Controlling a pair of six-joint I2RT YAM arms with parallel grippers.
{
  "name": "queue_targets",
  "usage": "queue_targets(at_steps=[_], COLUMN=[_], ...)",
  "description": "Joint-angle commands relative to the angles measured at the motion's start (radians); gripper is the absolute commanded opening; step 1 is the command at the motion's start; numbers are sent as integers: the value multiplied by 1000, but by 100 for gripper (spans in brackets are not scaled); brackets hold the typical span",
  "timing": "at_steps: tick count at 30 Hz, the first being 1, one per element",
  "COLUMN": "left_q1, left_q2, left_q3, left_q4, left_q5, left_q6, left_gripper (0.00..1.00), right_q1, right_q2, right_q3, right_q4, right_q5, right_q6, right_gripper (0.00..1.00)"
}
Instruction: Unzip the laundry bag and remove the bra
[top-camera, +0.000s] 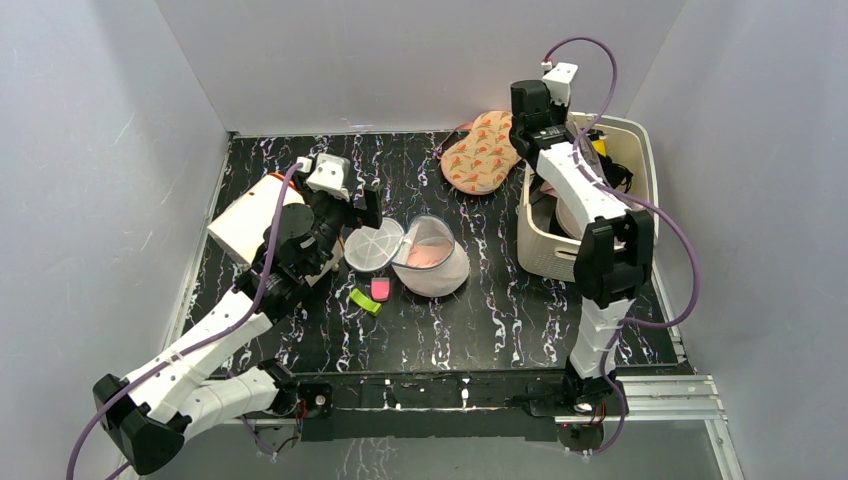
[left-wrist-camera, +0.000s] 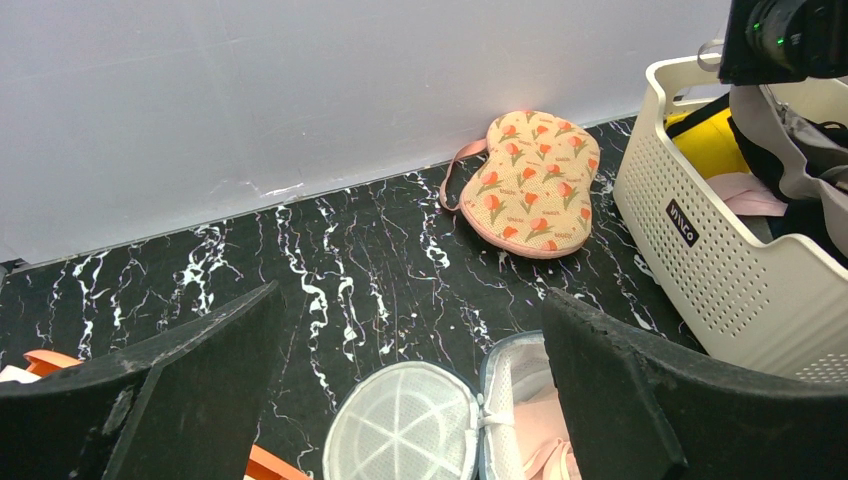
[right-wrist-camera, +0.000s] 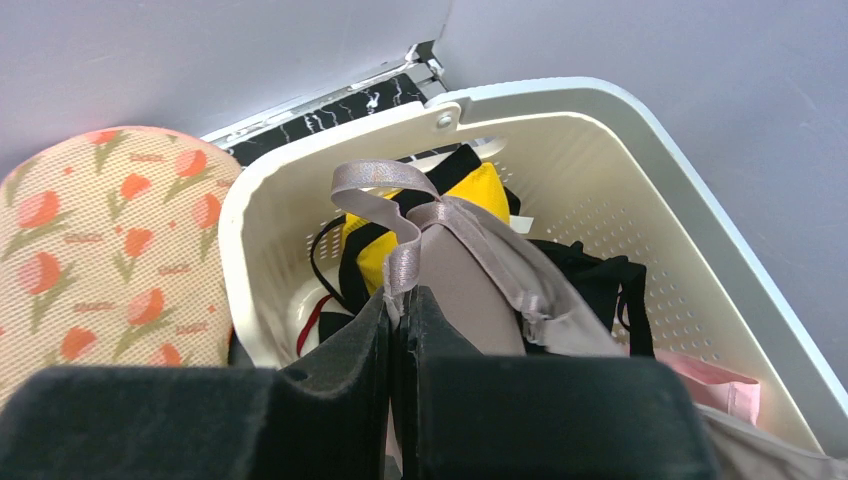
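Note:
The laundry bag (top-camera: 440, 272) lies unzipped mid-table, its round mesh lid (top-camera: 372, 247) flipped open to the left. A pale pink garment (top-camera: 429, 256) shows inside it. In the left wrist view the lid (left-wrist-camera: 405, 425) and the open bag (left-wrist-camera: 512, 385) lie just below my open, empty left gripper (left-wrist-camera: 412, 295), which hovers over the lid (top-camera: 345, 215). My right gripper (right-wrist-camera: 400, 300) is shut on the strap of a grey-taupe bra (right-wrist-camera: 470, 280) and holds it over the white slotted basket (right-wrist-camera: 300, 170). The bra also shows in the left wrist view (left-wrist-camera: 790, 150).
The basket (top-camera: 640, 150) at the right holds yellow, black and pink garments. A floral padded pouch (top-camera: 482, 150) lies at the back wall. A white-and-orange box (top-camera: 250, 220) stands at the left. A green clip (top-camera: 365, 300) and a pink clip (top-camera: 380, 290) lie in front of the bag.

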Motion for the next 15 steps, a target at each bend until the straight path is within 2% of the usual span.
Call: queue_targets(at_steps=[1, 7, 15], left_q1=[2, 2, 2], left_q2=[-1, 4, 4], left_q3=[43, 44, 48], left_q4=[-1, -4, -9], left_q5=[17, 21, 14], left_q6=[-15, -20, -16], left_gripper=[98, 98, 98], right_q1=[-7, -6, -26], right_q2=[-127, -231, -212], right_q3=[-23, -157, -188], right_q4=[-11, 85, 146], right_q5=[-46, -53, 34], right_q6=[98, 192, 141], right_gripper=[0, 0, 2])
